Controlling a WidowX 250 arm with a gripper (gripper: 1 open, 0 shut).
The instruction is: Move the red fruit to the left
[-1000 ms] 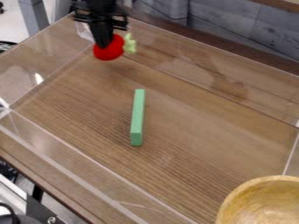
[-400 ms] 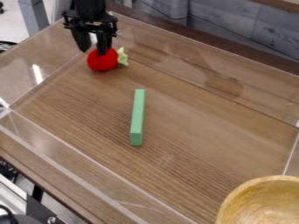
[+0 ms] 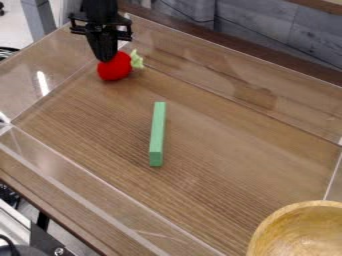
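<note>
The red fruit, a small ball with a pale green tuft on its right side, rests on the wooden table near the back left corner. My gripper points straight down just above and slightly left of it. The black fingers are pressed together with nothing between them, and their tips sit close to the fruit's top. I cannot tell whether they touch it.
A long green bar lies on the wood in the middle of the table. Clear plastic walls ring the work area. A wooden bowl sits at the bottom right corner.
The gripper carried the fruit a little left and down, opened and let it go on the table, then shut again empty above it.
</note>
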